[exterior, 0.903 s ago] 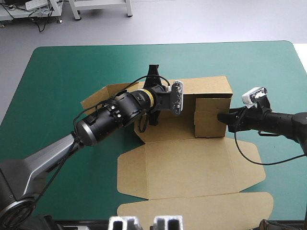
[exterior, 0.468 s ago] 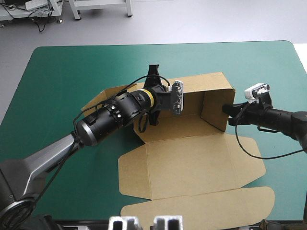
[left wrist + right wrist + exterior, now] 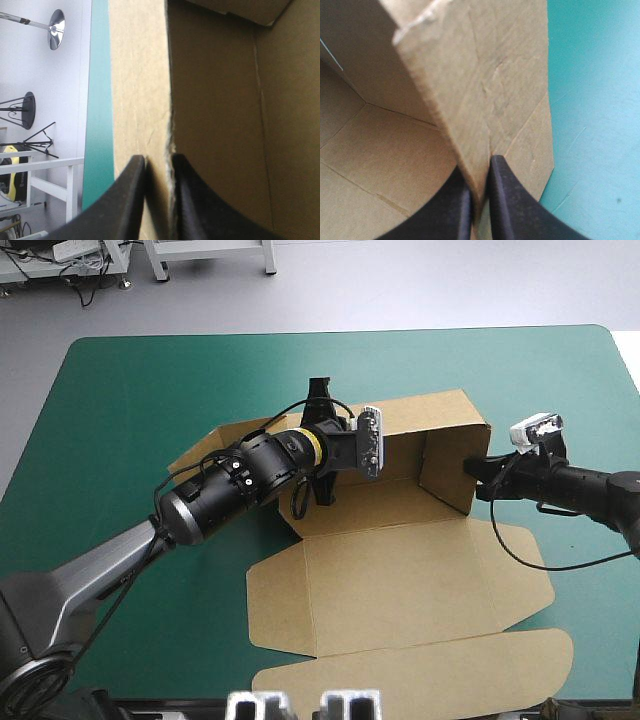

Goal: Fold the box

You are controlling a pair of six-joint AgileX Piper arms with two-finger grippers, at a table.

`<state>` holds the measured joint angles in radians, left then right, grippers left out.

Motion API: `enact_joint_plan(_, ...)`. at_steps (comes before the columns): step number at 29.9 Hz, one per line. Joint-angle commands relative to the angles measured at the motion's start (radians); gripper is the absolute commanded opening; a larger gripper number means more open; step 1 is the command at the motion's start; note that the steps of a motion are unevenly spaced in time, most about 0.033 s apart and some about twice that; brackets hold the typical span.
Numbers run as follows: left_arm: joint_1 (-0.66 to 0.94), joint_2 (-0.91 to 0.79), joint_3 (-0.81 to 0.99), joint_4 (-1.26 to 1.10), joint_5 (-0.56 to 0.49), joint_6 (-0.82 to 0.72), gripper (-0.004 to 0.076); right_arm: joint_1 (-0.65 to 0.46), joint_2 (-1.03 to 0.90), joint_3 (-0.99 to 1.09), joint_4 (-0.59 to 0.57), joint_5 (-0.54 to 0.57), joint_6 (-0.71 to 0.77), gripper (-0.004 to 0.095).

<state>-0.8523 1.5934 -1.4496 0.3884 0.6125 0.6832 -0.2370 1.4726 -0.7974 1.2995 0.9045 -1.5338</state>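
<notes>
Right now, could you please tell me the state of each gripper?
Left gripper: opening around the box, its far wall.
Right gripper: shut on the box, its right wall.

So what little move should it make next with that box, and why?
Probably the left gripper should shift right along the far wall, while the right gripper holds its pinched side wall still. The box has those walls raised, but its front panels lie flat.
</notes>
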Motion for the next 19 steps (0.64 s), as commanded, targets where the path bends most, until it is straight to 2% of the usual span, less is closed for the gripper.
enact_joint_plan(1, -0.01, -0.036, -0.022, -0.013, -0.042, -0.017, 0.0325, 0.009, -0.009, -0.012, -0.012, 0.051, 0.04, -0.0012)
enact_joint_plan(3, -0.01, -0.036, -0.022, -0.016, -0.046, -0.017, 0.044, 0.009, -0.009, -0.012, -0.012, 0.051, 0.043, -0.0012)
enact_joint_plan(6, -0.012, -0.036, -0.022, -0.035, -0.063, -0.017, 0.0519, 0.009, -0.009, -0.012, -0.012, 0.051, 0.044, -0.0012)
enact_joint_plan(19, -0.152, -0.147, -0.04, -0.134, -0.217, -0.021, 0.0514, 0.009, -0.011, -0.012, -0.102, 0.01, 0.101, -0.0012)
